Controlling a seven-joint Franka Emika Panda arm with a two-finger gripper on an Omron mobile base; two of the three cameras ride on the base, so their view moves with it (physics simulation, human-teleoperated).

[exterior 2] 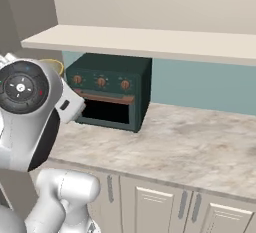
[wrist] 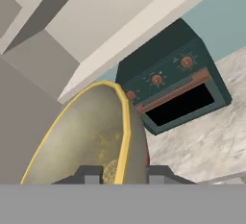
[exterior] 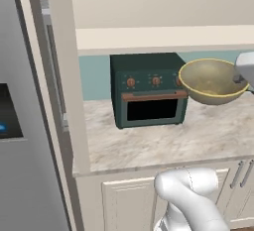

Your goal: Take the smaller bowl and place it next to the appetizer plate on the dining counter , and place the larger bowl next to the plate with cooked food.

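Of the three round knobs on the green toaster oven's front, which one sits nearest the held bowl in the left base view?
The rightmost knob, right beside the smaller bowl rim held by the gripper. The middle knob and left knob sit farther away.

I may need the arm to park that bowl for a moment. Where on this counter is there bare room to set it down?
The marbled counter is bare right of the green toaster oven, out to the teal wall, and along the front strip before the oven door. Crowded: the left end, where the oven sits by the tall side panel. The gripper holds the smaller bowl in the air.

Smaller bowl [exterior: 212, 80], olive-tan with yellow rim, tilted, raised above the countertop.
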